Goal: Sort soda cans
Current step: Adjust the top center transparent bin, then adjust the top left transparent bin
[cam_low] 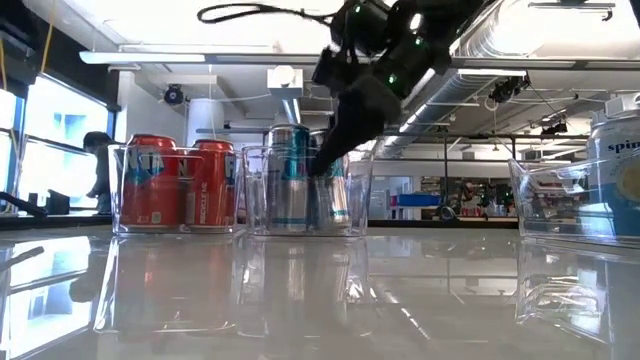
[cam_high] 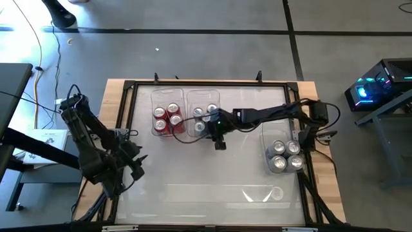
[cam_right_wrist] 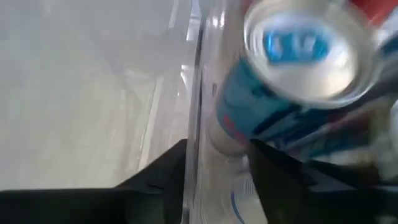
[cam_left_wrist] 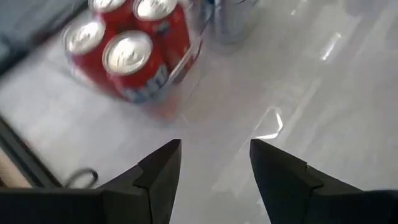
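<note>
Right gripper (cam_right_wrist: 217, 163) fingers part-open beside blue-silver can (cam_right_wrist: 292, 74) in middle bin (cam_high: 202, 98), not gripping it; left gripper (cam_left_wrist: 214, 163) fingers open, empty.

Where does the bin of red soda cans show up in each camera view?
High view: bin of red soda cans, upper middle, left of the bin of silver cans.
Low view: at left, beside the silver cans' bin.
Left wrist view: far end, beyond the left gripper.
Right wrist view: not clearly in it.
Shared landmark: the silver cans' bin.
</note>
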Available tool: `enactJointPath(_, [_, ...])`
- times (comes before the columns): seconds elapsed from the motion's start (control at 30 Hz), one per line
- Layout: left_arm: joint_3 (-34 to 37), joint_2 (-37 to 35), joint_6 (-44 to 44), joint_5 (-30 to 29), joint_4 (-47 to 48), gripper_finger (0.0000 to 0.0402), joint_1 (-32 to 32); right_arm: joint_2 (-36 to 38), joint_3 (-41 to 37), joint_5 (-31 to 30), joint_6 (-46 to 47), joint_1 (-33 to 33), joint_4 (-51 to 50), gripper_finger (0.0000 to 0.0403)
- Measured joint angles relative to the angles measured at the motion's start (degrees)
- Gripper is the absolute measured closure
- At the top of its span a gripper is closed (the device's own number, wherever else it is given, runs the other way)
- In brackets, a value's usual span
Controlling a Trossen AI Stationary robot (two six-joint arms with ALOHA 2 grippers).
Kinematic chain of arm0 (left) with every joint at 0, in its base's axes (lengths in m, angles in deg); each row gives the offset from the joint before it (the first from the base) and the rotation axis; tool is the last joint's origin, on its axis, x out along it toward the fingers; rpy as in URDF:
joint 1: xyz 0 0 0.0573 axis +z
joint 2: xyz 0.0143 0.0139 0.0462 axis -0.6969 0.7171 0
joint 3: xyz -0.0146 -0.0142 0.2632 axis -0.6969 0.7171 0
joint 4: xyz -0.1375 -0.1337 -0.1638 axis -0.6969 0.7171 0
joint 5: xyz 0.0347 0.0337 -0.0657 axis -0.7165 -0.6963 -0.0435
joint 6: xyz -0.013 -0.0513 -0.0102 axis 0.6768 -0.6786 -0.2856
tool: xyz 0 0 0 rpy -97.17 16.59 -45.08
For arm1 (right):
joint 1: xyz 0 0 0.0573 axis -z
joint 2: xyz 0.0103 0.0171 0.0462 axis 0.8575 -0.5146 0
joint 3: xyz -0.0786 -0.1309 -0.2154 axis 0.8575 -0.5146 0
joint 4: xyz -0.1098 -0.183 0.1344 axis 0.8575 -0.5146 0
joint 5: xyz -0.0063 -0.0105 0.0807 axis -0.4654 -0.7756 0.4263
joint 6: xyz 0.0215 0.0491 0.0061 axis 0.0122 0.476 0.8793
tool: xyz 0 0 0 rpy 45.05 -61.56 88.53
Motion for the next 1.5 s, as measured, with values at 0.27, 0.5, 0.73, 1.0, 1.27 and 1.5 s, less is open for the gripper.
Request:
enactJointPath(0.27, [13.44, 0.04, -20.51, 8.11, -0.53, 0.0240, -1.48, 5.01, 0.00, 0.61, 1.56, -1.10, -1.15, 0.0214])
enactJointPath(0.5, [19.33, -0.21, -26.92, 3.88, -0.48, 0.0280, 2.16, 10.25, 0.00, 0.00, 2.78, -3.43, -2.65, 0.0215])
enactJointPath(0.73, [20.41, -4.33, -17.18, 1.25, -1.80, 0.0355, 13.95, 21.32, 0.04, -9.93, 3.01, -8.10, -4.84, 0.0215])
enactJointPath(1.0, [20.41, -10.09, 5.34, 3.69, -5.80, 0.0394, 35.66, 27.14, 0.04, -13.89, 2.42, -11.30, -4.85, 0.0215])
enactJointPath(1.27, [20.41, -16.35, 36.68, 3.71, -18.28, 0.0401, 62.55, 26.61, 0.05, -14.38, -0.15, -11.50, -5.78, 0.0215])
enactJointPath(1.5, [20.41, -15.54, 61.68, 10.66, -36.10, 0.0401, 86.44, 26.98, 0.05, -15.68, 0.15, -10.58, -7.11, 0.0215])
